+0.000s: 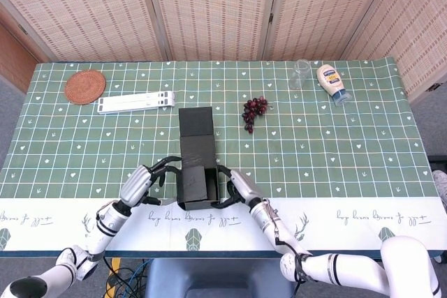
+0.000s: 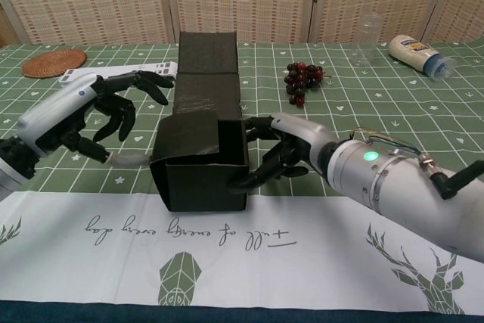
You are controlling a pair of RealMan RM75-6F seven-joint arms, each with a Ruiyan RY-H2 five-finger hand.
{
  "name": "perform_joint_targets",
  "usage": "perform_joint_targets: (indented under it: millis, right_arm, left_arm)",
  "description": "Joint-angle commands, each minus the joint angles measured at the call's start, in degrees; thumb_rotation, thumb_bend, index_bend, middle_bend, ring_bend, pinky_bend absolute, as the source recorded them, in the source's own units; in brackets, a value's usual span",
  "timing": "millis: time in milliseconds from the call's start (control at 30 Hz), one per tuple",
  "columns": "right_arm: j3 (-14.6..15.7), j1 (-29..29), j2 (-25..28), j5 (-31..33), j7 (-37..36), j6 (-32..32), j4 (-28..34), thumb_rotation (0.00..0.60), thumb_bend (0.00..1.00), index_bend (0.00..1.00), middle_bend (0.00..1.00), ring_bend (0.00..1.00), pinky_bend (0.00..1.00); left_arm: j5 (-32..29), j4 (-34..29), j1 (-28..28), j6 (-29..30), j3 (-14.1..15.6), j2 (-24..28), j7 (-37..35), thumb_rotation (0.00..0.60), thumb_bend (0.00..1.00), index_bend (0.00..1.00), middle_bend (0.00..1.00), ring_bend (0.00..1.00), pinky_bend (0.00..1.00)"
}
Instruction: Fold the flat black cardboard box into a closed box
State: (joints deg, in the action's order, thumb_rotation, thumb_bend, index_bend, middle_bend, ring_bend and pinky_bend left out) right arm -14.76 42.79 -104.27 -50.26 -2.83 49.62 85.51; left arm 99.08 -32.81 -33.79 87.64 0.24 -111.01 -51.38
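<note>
My right hand [image 2: 283, 153] grips the black cardboard box [image 2: 200, 164]; its unfolded lid runs away from me, nearer my open left hand [image 2: 91, 115].

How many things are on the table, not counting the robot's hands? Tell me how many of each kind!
Black box: 1
Bunch of grapes: 1
Round woven coaster: 1
White folding stand: 1
Clear glass jar: 1
Squeeze bottle of sauce: 1
Total: 6
</note>
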Motion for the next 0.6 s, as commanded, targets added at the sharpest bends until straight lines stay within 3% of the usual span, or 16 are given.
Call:
perform_joint_targets:
  millis: [33,600]
  right_arm:
    - [0.16,-0.14,-0.34,-0.20,0.31,0.11,-0.45,0.600,0.24,0.44,0.53,0.80,1.00]
    - [0.77,-1.32,-0.67,-1.60,1.35,-0.19,-1.31,0.600,0.24,0.44,0.53,0.80,1.00]
  left_arm:
    - [0.75,3.30,0.07,1.18,1.26,-1.94,-0.44,0.600,0.10,0.37,0.24,0.68,0.85]
    - [2.16,11.76,-1.06,4.73,3.95,-5.42,1.13,0.600,0.10,0.45,0.28,0.67,0.85]
